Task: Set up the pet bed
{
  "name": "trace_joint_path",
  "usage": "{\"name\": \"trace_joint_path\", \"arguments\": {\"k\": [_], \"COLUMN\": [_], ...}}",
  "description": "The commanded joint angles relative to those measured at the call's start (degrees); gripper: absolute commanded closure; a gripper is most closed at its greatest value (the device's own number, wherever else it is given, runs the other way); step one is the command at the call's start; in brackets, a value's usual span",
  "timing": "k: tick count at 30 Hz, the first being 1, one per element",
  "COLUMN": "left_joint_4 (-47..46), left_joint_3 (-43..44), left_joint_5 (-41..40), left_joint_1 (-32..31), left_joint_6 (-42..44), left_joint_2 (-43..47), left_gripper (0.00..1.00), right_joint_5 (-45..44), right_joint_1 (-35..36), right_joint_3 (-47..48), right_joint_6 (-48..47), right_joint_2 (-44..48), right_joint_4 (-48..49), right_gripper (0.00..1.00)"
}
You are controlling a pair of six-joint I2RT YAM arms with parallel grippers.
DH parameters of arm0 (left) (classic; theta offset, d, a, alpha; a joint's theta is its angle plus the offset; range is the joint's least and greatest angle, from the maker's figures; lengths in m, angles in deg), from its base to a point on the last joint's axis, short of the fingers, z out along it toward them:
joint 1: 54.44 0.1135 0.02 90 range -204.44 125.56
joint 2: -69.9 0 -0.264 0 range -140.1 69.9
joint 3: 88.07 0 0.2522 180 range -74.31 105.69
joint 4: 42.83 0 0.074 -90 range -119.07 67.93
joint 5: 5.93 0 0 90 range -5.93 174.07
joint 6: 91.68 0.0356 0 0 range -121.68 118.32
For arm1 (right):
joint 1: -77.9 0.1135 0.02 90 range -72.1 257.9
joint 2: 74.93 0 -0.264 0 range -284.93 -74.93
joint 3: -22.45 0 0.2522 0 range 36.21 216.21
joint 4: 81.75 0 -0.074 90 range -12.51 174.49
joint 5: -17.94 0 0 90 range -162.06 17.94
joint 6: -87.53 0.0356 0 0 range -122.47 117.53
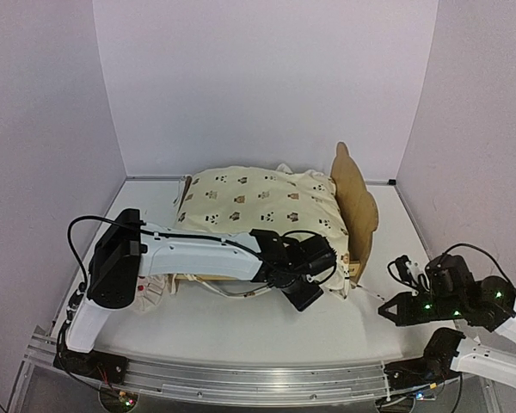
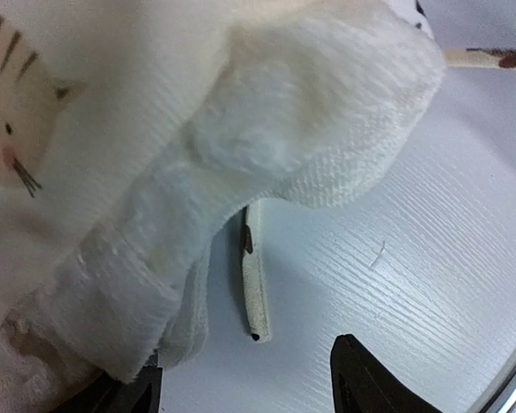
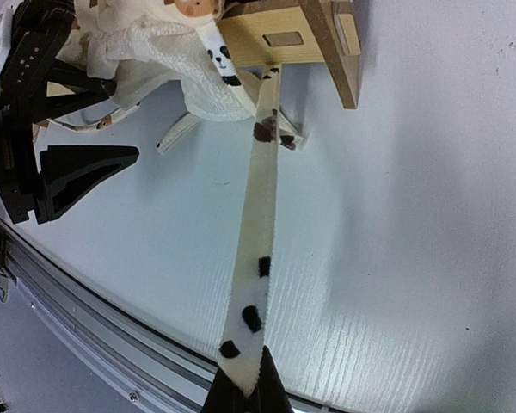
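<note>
Overhead, the pet bed [image 1: 354, 202] is seen at the middle of the desk [image 1: 241, 331], its scalloped headboard [image 1: 361, 194] standing at the right end. The rest of it is covered by the cream animal-print quilt [image 1: 258, 202]. The left end effector [image 1: 308, 288] is placed at the near edge of the bed, just below the quilt's hem. The right end effector [image 1: 389, 308] is held low at the lower right, apart from the bed.

From the left wrist, the quilt's ruffled hem and white underside [image 2: 267, 129] fill the upper left. The left end effector [image 2: 245, 387] is released: its fingers [image 2: 365, 379] stand apart with bare desk [image 2: 413, 258] between them, and the hem is draped over the one at lower left. A second strip [image 2: 254, 284] lies loose on the desk.

From the right wrist, the right end effector [image 3: 241, 396] is clenched on the very end of a spotted tie strip [image 3: 256, 241]. The strip is drawn straight up the frame to the bed's plywood corner [image 3: 275, 39].

Risk is judged to lie with that strip. If it is pulled further, the quilt may be dragged off or the light frame slid across the desk. Because only the tip is pinched, it may also slip free. If the left fingers are closed here, only the ruffle may be caught.
</note>
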Motion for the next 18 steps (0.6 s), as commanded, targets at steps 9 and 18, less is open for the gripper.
{"name": "trace_joint_path", "arguments": {"k": [9,18], "left_joint_4": [-7.93,-9.96], "left_joint_3": [-4.95,-13.11], "left_joint_5": [4.81,-0.64], "left_joint_1": [3.15,11.64], "left_joint_6": [-0.24,1.23], "left_joint_2": [-1.88,4.08], "left_gripper": [0.40,0.42], "right_joint_5": [-3.65,-4.22], "right_joint_1": [0.37,0.35], "right_joint_3": [2.13,0.79], "right_joint_6": [-1.22,-1.25], "right_joint_2": [-2.02,-8.79], "right_joint_4": [-4.20,-0.58], "right_gripper": [1.00,1.00]}}
